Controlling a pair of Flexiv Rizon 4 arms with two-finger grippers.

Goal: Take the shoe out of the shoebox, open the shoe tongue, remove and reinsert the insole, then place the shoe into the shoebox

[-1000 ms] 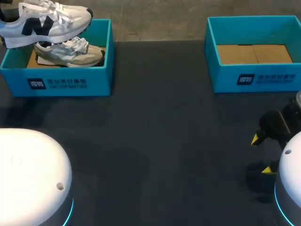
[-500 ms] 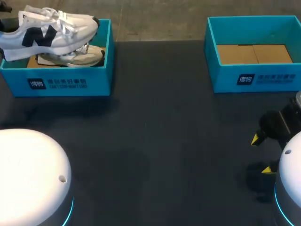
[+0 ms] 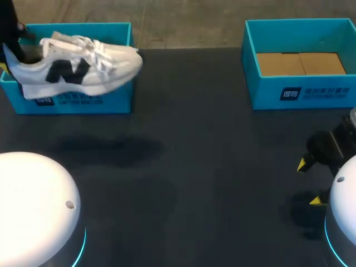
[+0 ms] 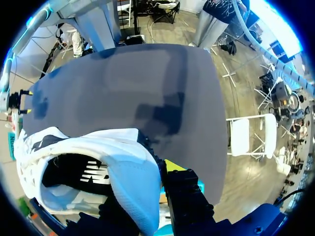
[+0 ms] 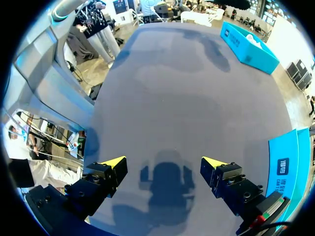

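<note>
- Between the fingers of the left gripper [image 4: 153, 173], pinched at the heel, the shoe [image 3: 78, 69] hangs outside the shoebox [image 3: 114, 103]; lifting out looks done.
- Right gripper [image 5: 165, 164] is spread, holding nothing.
- Loosening, insole [image 4: 81, 173] work and reboxing remain.

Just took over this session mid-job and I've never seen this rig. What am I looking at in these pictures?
This is a two-armed robot at a dark table. The wide picture looks down from above and behind it; each round one comes from a camera on a wrist. Two blue boxes stand at the far side: the left shoebox and the right shoebox, with only cardboard showing inside. The left tool grips a white shoe by its heel, in the air before the left shoebox. The right tool hangs open over bare table, holding nothing.
</note>
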